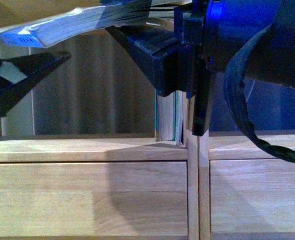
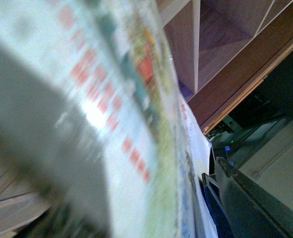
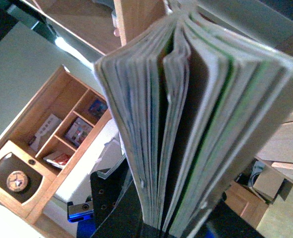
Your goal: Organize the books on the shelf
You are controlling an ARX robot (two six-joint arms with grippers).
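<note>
My right gripper (image 1: 137,22) is shut on the booklet (image 1: 62,25) and holds it flat and high, its free end drooping to the left. In the right wrist view the booklet's fanned pages (image 3: 186,114) rise from the jaws of that gripper (image 3: 171,228). My left gripper (image 1: 22,75) is open, one dark finger just under the booklet's free end. In the left wrist view the blurred cover (image 2: 116,109) fills the space beside a dark finger (image 2: 251,198). The teal book (image 1: 167,120) stands upright in a shelf (image 1: 87,150) compartment, against the divider.
Two plain drawer fronts (image 1: 87,200) sit below the compartment floor, split by a vertical post (image 1: 198,190). Open shelf compartments (image 2: 211,39) show in the left wrist view. A small wall unit with a clock (image 3: 17,181) shows behind in the right wrist view.
</note>
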